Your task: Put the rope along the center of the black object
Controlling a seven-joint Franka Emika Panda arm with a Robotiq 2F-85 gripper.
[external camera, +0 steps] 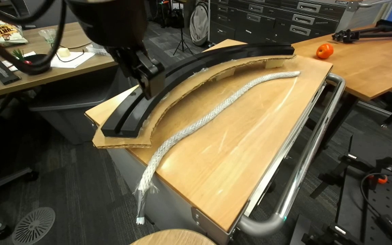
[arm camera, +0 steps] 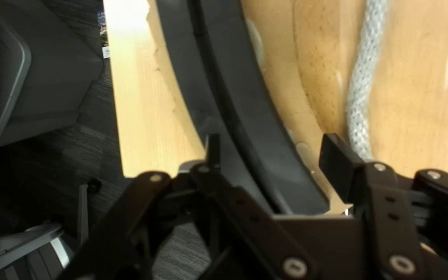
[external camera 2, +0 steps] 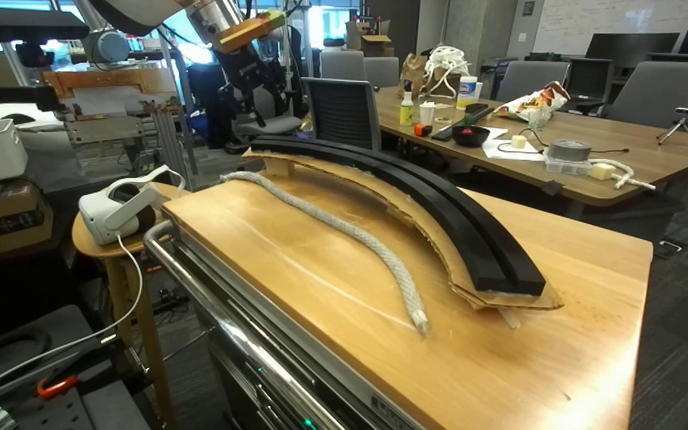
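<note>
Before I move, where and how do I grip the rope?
I'd take the rope just inboard of where it hangs over the edge of the wooden top, coming from above. That stretch lies on the wood, looks slim enough to straddle, and in the wrist view the gripper stands open over the black arc, with the rope off to one side.

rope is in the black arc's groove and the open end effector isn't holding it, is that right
No, the rope isn't in the groove: both exterior views show it beside the arc, mostly on the wood. The rest holds: the open end effector isn't holding it.
</note>
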